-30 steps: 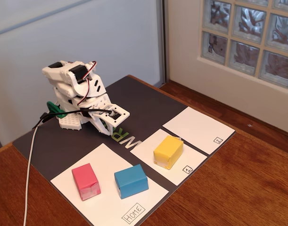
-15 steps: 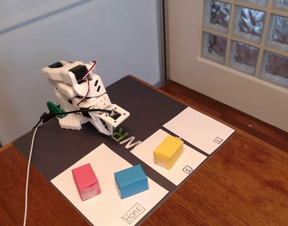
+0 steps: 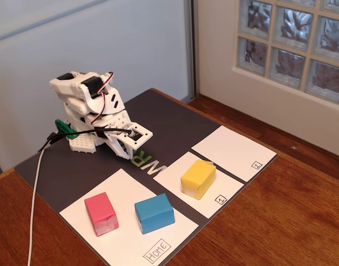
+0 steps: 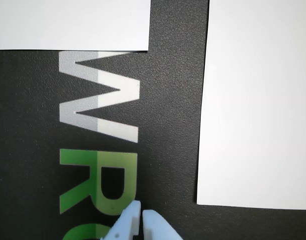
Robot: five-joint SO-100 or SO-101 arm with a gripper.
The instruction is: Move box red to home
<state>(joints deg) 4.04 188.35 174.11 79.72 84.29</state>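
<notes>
Your hand (image 4: 141, 216) is clenched on nothing: in the wrist view the two pale fingertips (image 4: 128, 222) meet at the bottom edge with only a hairline between them, over the dark mat (image 4: 173, 100) and its printed letters (grey above, green below). In the fixed view the hand (image 3: 126, 155) sits low at the end of the folded white arm (image 3: 89, 105), just above the mat (image 3: 64, 166) and pointing toward the papers, touching none of the blocks.

Moving outward in the fixed view, the red box (image 3: 101, 214) rests on the home sheet (image 3: 130, 238), on its left part. The blue block (image 3: 154, 213) sits just beside it to the right, on the same sheet, with a narrow gap between them. The "HOME" label (image 3: 157, 250) is at the sheet's near corner. Further right, the yellow block (image 3: 198, 178) stands on the smaller sheet marked "1" (image 3: 175, 174), and the sheet marked "2" (image 3: 233, 152) lies beyond that with nothing on it.

The mat lies on a wooden surface (image 3: 291, 210). A white cable (image 3: 34, 210) trails from the arm's base toward the near edge.
</notes>
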